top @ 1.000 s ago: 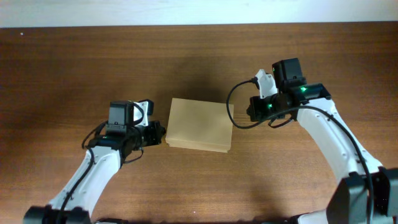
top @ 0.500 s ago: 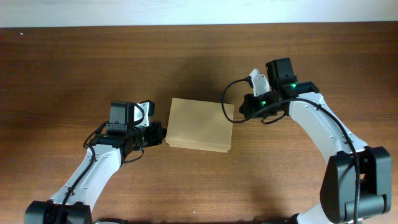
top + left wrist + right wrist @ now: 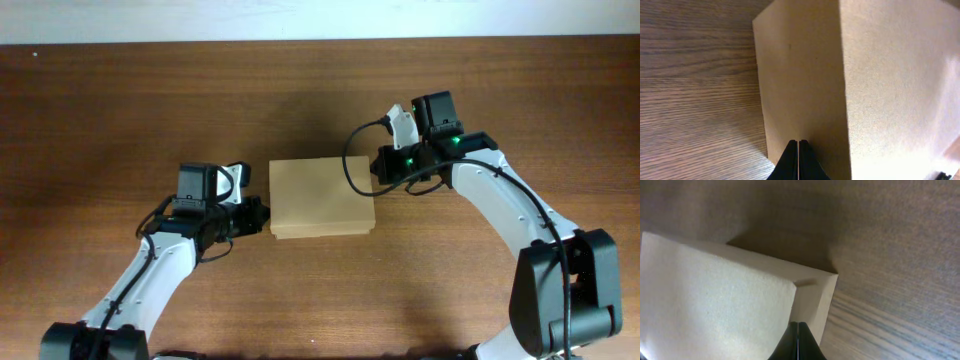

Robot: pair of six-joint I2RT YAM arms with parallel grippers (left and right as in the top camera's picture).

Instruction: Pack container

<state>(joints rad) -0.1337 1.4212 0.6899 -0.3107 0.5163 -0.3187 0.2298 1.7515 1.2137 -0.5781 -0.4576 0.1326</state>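
Observation:
The container, a plain tan cardboard box, lies in the middle of the table with its lid down flat. My left gripper is shut, and its tips rest against the box's left side wall. In the left wrist view the closed fingertips meet that wall low down. My right gripper is shut too, with its tips at the box's upper right corner. In the right wrist view the tips sit against the container's corner edge. Neither gripper holds anything.
The brown wooden table surrounds the box on all sides. A pale wall strip runs along the far edge. Black cables loop from the right arm over the box's right end.
My right gripper has moved left against the box's upper right corner. The box has turned from slightly skewed to nearly square. The left gripper has barely moved.

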